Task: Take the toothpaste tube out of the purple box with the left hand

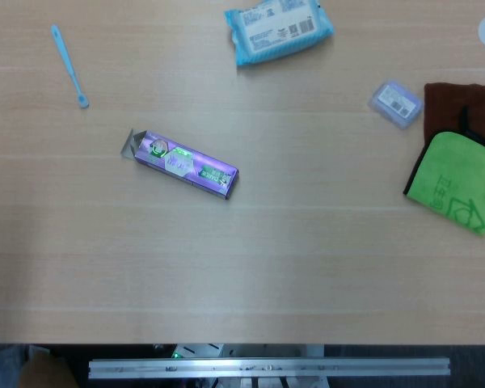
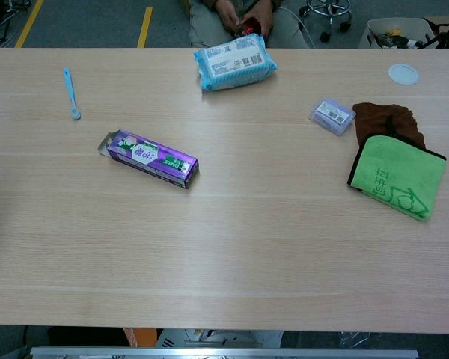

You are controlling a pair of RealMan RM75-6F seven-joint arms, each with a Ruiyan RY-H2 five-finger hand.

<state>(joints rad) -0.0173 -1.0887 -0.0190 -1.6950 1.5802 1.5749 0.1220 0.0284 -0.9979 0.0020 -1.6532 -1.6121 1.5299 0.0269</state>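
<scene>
The purple toothpaste box (image 1: 186, 164) lies flat on the wooden table, left of centre, angled with its open grey flap at the upper-left end. In the chest view the purple box (image 2: 150, 158) shows the same way, flap end to the left. The toothpaste tube is hidden inside the box. Neither hand appears in either view.
A blue toothbrush (image 1: 69, 66) lies at the far left. A blue pack of wipes (image 1: 278, 30) sits at the back. A small lilac packet (image 1: 395, 103), a brown cloth (image 1: 462, 103) and a green cloth (image 1: 458, 182) are at the right. A white lid (image 2: 403, 73) lies far right.
</scene>
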